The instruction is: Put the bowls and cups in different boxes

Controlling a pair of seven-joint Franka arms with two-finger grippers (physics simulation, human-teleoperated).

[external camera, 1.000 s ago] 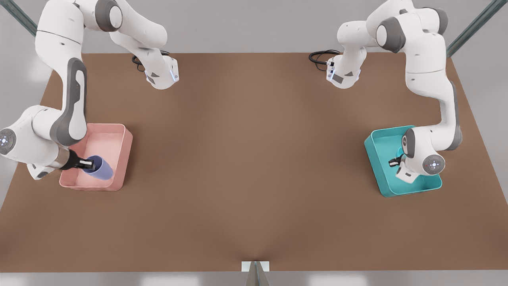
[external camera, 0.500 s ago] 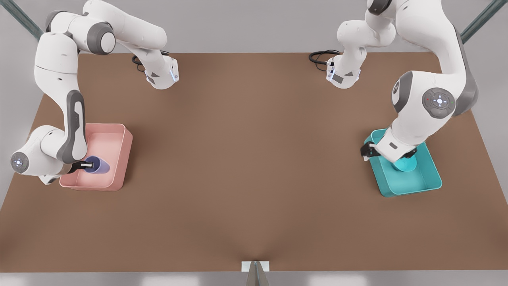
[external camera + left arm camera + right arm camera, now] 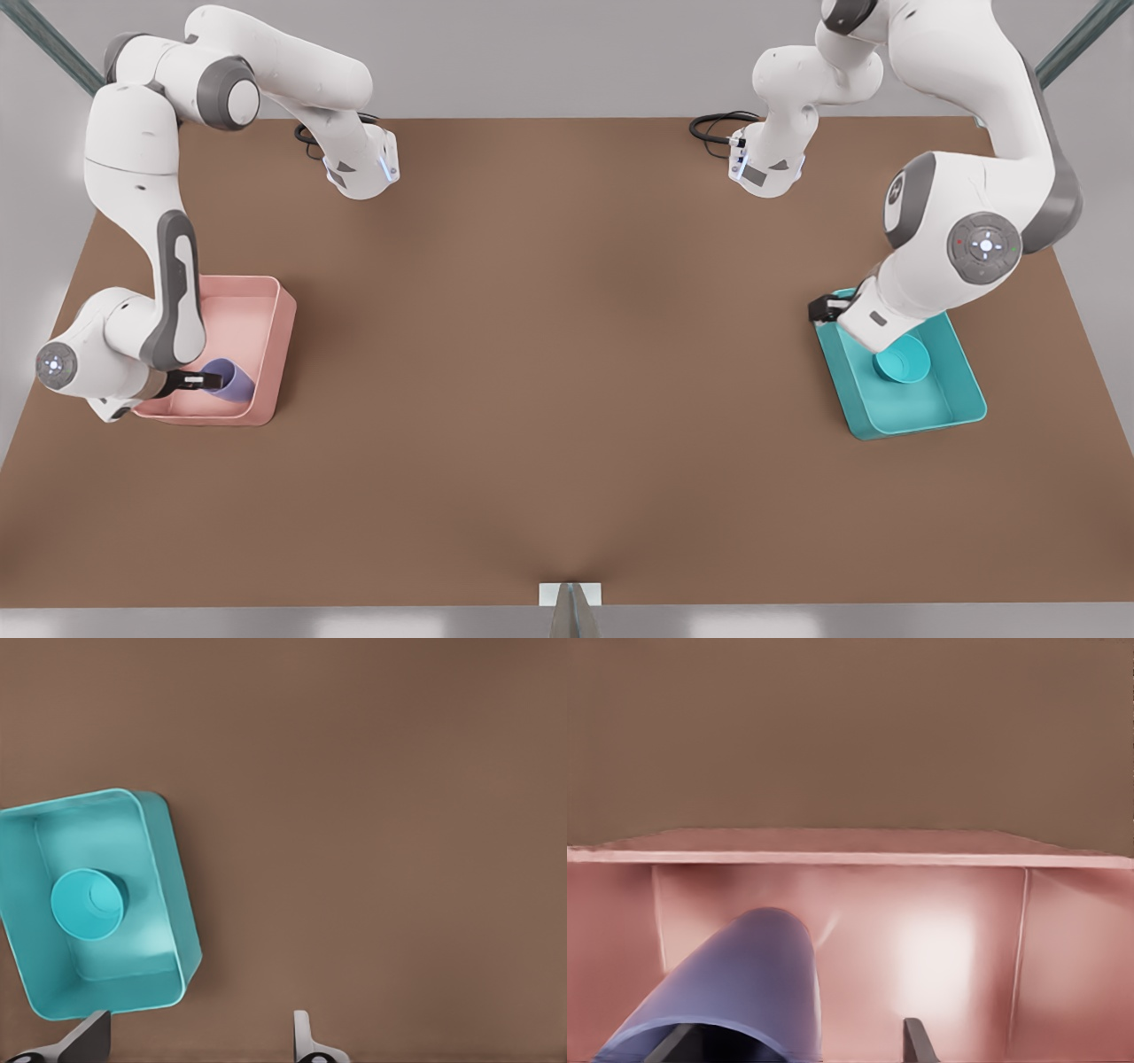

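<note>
Brown worktop (image 3: 549, 372) carries both boxes. Right wrist view shows the right gripper (image 3: 797, 1050) inside the pink box (image 3: 266, 306), one finger inside the tilted cup (image 3: 229, 379). Left gripper (image 3: 199, 1041), spread and empty, hovers beside the teal box (image 3: 961, 403) holding the bowl (image 3: 902, 363).

Flat brown matte surface (image 3: 567, 354) w/ plain top. Black coiled cables (image 3: 714, 129) at far edge. Small white bracket (image 3: 570, 594) at near edge, centre.
</note>
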